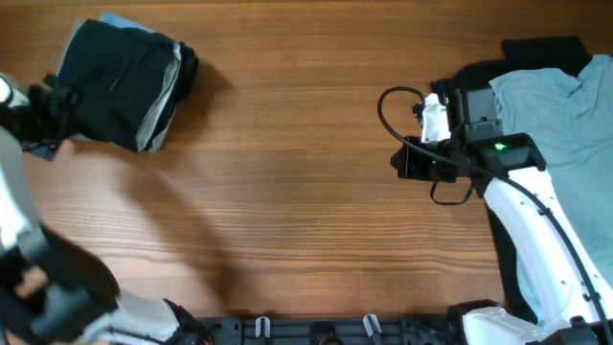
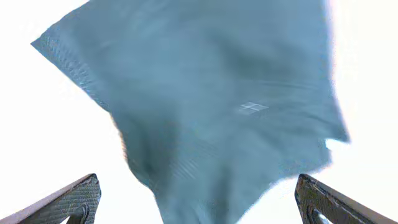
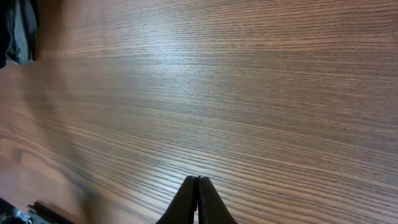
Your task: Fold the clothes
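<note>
Right gripper (image 3: 198,180), pinched together, faces open table (image 3: 249,93) toward the folded stack (image 3: 15,31).

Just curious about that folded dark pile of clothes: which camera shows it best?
Overhead: it shows the whole folded pile. Right wrist catches only its edge; left wrist shows blurred bluish cloth.

Robot lab bench, wood-grain table (image 1: 287,192), white robot arm (image 1: 527,206), looped black cable (image 1: 381,110), mounting rail (image 1: 316,329) along table edge.
</note>
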Available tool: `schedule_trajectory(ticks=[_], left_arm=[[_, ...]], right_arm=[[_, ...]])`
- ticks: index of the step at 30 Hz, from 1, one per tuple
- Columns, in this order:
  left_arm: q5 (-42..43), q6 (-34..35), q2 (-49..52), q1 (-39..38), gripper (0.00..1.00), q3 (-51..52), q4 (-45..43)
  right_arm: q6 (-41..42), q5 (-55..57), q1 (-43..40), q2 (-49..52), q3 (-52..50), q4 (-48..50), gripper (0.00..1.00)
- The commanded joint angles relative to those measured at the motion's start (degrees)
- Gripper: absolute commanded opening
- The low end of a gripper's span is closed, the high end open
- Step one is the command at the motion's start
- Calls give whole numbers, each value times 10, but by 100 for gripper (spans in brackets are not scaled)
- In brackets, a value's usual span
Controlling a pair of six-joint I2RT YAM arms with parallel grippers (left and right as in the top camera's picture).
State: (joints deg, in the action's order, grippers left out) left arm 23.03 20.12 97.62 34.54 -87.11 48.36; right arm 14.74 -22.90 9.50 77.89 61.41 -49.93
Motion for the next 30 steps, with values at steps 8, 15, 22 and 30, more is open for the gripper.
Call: schedule_trajectory(ticks=[8, 15, 22, 30], left_arm=[[110, -272, -215, -149, 90, -3, 13], [20, -313, -310, -353, 100, -3, 67], [-34, -313, -349, -443, 100, -3, 169], [-36, -313, -345, -444, 100, -2, 196]], right_arm=[[-17, 88, 3, -117, 41, -1, 5], [-43, 90, 3, -233, 101, 24, 67], [-41, 90, 3, -311, 101, 53, 100], [-40, 89, 3, -324, 101, 57, 100]])
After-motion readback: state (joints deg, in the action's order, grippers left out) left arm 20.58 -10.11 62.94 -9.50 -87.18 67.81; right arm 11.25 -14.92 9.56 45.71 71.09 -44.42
